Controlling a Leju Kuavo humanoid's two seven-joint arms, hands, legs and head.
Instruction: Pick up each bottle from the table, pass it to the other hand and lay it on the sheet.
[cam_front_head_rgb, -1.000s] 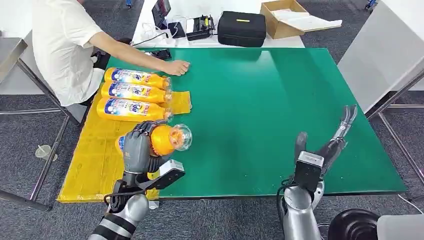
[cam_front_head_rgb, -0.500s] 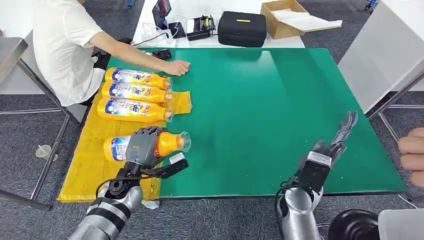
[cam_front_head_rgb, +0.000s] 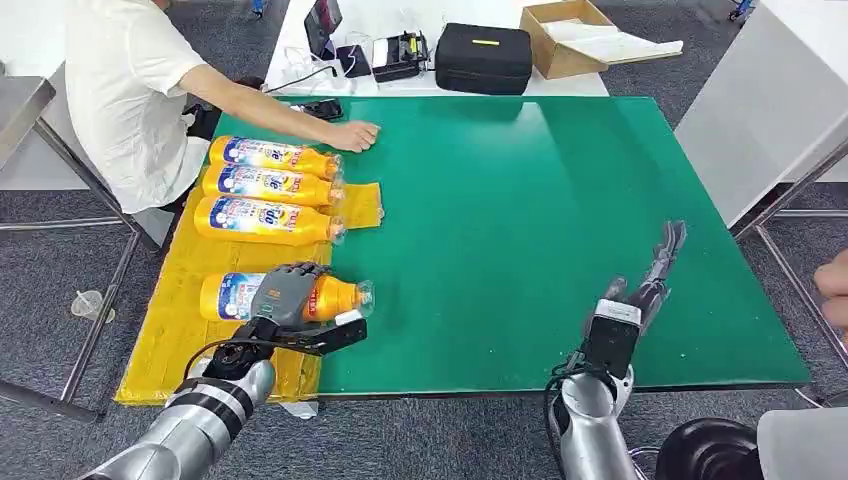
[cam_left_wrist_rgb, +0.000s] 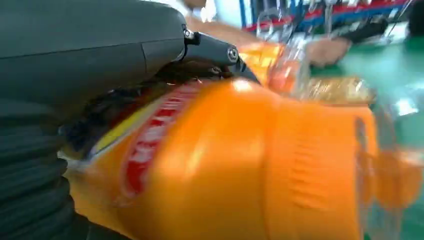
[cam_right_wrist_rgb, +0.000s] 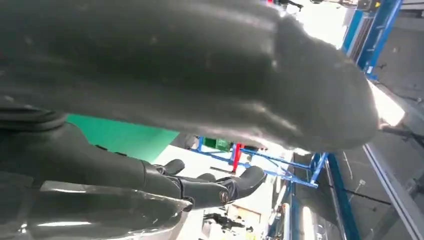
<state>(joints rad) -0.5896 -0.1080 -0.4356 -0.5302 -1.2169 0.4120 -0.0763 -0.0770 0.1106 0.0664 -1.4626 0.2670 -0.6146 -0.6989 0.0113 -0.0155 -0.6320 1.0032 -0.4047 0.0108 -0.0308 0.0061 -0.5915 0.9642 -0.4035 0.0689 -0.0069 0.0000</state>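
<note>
My left hand (cam_front_head_rgb: 283, 294) grips an orange bottle (cam_front_head_rgb: 232, 297) that lies on its side on the yellow sheet (cam_front_head_rgb: 190, 330), cap pointing toward the green table (cam_front_head_rgb: 540, 200). Up close in the left wrist view, the bottle (cam_left_wrist_rgb: 260, 165) sits under my left hand (cam_left_wrist_rgb: 90, 55). Three more orange bottles (cam_front_head_rgb: 268, 187) lie side by side on the sheet farther back. My right hand (cam_front_head_rgb: 650, 275) hovers near the table's front right with fingers stretched out and nothing in it; its fingers (cam_right_wrist_rgb: 210, 187) show apart in the right wrist view.
A person in a white shirt (cam_front_head_rgb: 130, 90) sits at the far left, one hand (cam_front_head_rgb: 355, 134) resting on the table by the bottles. Another person's hand (cam_front_head_rgb: 832, 290) shows at the right edge. A black case (cam_front_head_rgb: 484, 58) and a cardboard box (cam_front_head_rgb: 570, 35) stand behind the table.
My left hand has lowered the bottle from above the table edge down onto the yellow sheet and turned it flat. My right hand has drifted slightly left. The person's hand at right has come into view.
</note>
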